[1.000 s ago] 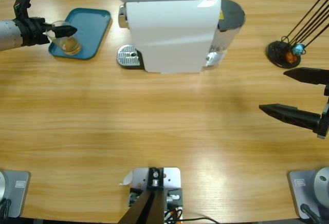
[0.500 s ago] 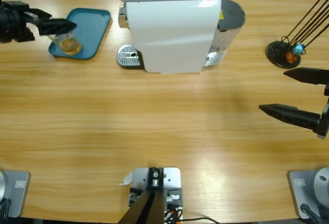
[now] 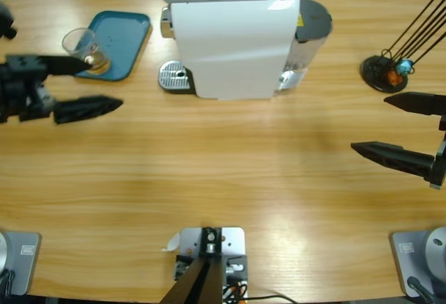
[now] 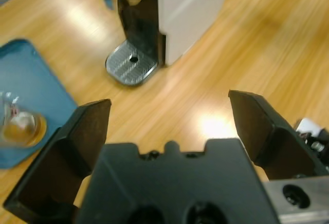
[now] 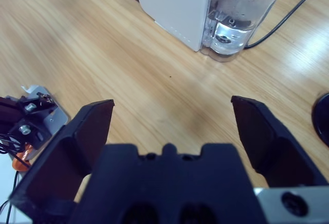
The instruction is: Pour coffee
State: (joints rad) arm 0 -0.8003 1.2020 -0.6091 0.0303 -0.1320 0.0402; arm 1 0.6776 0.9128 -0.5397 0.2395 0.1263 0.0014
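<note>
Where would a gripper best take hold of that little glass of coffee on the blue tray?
Probably around the side wall of the clear glass, above the shallow coffee, coming in level from the table's left edge. It stands upright on the blue tray with its mouth open, and the open left gripper is nearest.

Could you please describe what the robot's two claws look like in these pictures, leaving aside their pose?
Both are matte black. The left claw and the right claw each have two long jaws tapering to pointed tips. In the wrist views the jaws are broad, flat wedges rising from a blocky black body with round recesses, beside a silver-grey plate with a screw hole.
</note>
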